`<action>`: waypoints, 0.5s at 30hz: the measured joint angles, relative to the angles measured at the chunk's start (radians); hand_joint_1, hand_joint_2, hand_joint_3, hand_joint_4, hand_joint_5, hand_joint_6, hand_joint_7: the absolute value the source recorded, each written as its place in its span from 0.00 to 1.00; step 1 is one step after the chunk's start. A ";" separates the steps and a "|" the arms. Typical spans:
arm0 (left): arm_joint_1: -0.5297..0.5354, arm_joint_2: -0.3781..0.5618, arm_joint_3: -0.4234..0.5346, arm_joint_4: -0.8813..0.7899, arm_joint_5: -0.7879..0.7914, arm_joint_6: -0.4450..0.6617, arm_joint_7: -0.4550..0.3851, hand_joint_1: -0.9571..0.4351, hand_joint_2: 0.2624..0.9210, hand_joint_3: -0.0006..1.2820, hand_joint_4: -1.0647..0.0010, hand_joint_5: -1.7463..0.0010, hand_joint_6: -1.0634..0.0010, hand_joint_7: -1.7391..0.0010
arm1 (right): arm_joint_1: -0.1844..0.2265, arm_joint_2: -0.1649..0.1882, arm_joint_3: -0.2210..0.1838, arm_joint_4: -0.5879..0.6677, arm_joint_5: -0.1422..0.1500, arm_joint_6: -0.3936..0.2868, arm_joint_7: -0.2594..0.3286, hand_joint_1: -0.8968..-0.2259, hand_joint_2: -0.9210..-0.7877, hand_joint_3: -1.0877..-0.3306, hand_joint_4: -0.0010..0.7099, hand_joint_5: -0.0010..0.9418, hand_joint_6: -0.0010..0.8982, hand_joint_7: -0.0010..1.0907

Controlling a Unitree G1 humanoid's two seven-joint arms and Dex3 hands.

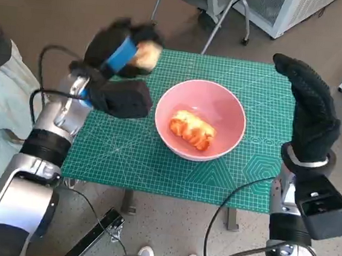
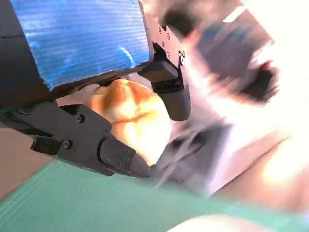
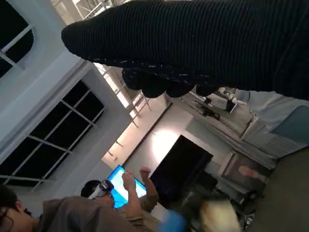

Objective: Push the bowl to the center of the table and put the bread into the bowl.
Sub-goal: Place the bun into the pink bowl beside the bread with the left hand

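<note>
Left robot hand: the left robot hand (image 1: 120,56) is raised above the left part of the worktop and its black fingers (image 2: 96,145) are clamped on a bread roll.
Held bread roll: the golden bread roll (image 1: 146,54) sits between the fingers, above the mat and to the left of the bowl; in the left wrist view it is seen close under the blue tape (image 2: 82,38).
Worktop: the worktop carries a green cutting mat (image 1: 126,154).
Bowl: the pink bowl (image 1: 232,119) stands near the middle of the mat.
Bread in bowl: another bread piece (image 1: 192,130) lies inside the bowl.
Right robot hand: the right robot hand (image 1: 309,111), in the black glove, is lifted at the right side of the bowl, fingers stretched and together, holding nothing.
Person: in the right wrist view a person (image 3: 72,212) is visible before a bright screen.
</note>
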 measured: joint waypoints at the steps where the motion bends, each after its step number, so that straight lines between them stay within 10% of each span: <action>1: 0.009 -0.005 0.001 -0.038 -0.001 -0.005 0.000 0.69 0.98 0.01 0.28 0.38 0.32 0.39 | -0.001 0.000 0.000 0.002 0.000 0.000 0.000 0.47 0.00 0.49 0.50 0.00 0.01 0.77; 8: 0.062 -0.083 -0.019 -0.161 -0.004 -0.108 0.005 0.69 1.00 0.04 0.33 0.36 0.38 0.34 | -0.004 0.003 0.002 0.023 -0.002 -0.008 0.000 0.47 0.00 0.49 0.50 0.00 0.01 0.77; 11: 0.075 -0.120 -0.025 -0.137 -0.055 -0.126 -0.064 0.85 1.00 0.17 0.52 0.21 0.58 0.53 | -0.006 0.004 0.003 0.028 -0.005 -0.015 0.000 0.46 0.00 0.49 0.50 0.00 0.01 0.77; 15: 0.091 -0.148 -0.044 -0.126 -0.107 -0.072 -0.233 0.59 0.88 0.11 0.86 0.78 0.88 0.71 | -0.007 0.004 0.002 0.029 -0.010 -0.022 0.000 0.46 0.00 0.49 0.50 0.00 0.01 0.76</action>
